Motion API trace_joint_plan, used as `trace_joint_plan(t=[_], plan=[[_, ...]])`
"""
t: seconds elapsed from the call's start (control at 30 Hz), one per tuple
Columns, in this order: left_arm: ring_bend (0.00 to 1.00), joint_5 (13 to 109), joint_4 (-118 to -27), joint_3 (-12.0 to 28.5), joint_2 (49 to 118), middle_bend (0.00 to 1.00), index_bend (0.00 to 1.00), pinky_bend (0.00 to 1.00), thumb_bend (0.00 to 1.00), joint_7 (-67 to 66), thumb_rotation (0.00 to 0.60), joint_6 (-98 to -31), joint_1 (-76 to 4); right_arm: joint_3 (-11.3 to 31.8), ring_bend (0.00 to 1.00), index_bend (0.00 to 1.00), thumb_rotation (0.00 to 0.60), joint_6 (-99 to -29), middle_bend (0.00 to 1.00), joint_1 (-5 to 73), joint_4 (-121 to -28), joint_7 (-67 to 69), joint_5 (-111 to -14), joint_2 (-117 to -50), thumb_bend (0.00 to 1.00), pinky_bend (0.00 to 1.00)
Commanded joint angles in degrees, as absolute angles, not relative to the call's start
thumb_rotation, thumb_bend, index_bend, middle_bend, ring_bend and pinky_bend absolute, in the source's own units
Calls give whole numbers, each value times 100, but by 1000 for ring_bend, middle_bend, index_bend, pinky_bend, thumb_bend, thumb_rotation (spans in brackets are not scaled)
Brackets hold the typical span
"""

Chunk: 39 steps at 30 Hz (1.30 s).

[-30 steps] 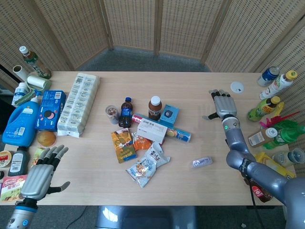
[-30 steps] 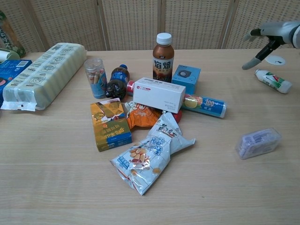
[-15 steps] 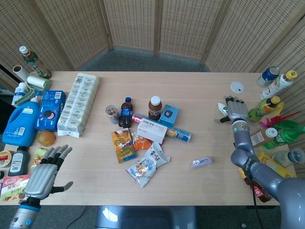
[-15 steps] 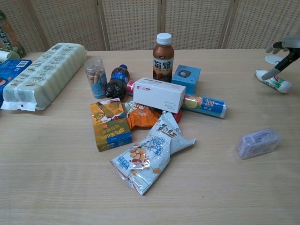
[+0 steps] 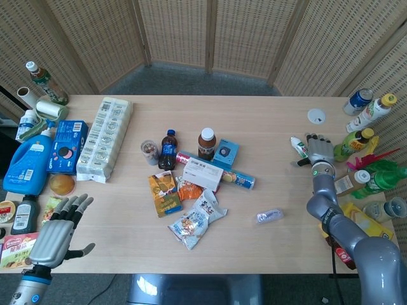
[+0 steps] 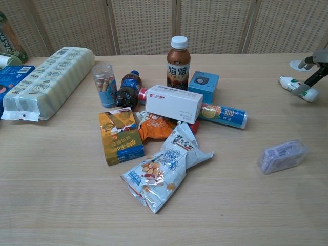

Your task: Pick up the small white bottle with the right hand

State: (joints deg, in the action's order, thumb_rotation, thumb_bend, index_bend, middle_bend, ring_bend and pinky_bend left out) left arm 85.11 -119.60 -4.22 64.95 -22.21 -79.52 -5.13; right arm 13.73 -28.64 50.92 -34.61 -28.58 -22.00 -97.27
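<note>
The small white bottle [image 5: 297, 146] [image 6: 296, 87] lies on its side on the table's right part, with a green and red label. My right hand [image 5: 320, 150] [image 6: 318, 63] hovers low over the bottle's right end. Its fingers are apart and hold nothing. In the chest view its thumb [image 6: 312, 79] reaches down to the bottle's label end; I cannot tell whether it touches. My left hand [image 5: 56, 232] hangs off the table's front left corner with fingers spread and empty; only the head view shows it.
Several upright bottles [image 5: 356, 142] crowd the table's right edge just beyond my right hand. A white lid [image 5: 316, 115] lies behind the bottle. A clear plastic box [image 5: 269, 216] lies nearer the front. Snack packs, a brown drink bottle [image 5: 206, 142] and boxes fill the centre.
My right hand has shifted to the right and sunk lower, uncovering the white bottle in the head view and ending at the bottle's right end. The left hand has barely moved.
</note>
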Motion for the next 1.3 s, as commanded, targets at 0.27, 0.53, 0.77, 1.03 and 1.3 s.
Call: trace_joint_plan(t=[0.27,0.53,0.77,1.03,1.3], plan=[[0,8516,-12032,-461,6460,18,88,0,220,-2325,600,-8025,-445,1509,0,0,484,-2374,70,5341,-2514,-3009,-2142,-10336,62,99],[0,8521,-12078,-485,6401,18,89,0,221,-2343,600,-8069,-397,1682,0,0,526,-2028,133,5446,-1917,-3110,-2117,-10681,62,174],[0,8521,-12102,-494,6382,18,89,0,221,-2368,600,-8083,-372,1860,139,120,600,-1879,356,5500,-1537,-3167,-2181,-10896,62,407],[0,8521,-12096,-492,6361,18,88,0,221,-2301,600,-8066,-366,2072,320,285,600,-1860,529,5478,-1299,-3101,-2423,-11060,71,594],[0,8506,-12018,-470,6389,18,88,0,221,-2204,600,-7996,-399,2236,503,449,600,-1931,722,5389,-1328,-3009,-2705,-11065,94,762]])
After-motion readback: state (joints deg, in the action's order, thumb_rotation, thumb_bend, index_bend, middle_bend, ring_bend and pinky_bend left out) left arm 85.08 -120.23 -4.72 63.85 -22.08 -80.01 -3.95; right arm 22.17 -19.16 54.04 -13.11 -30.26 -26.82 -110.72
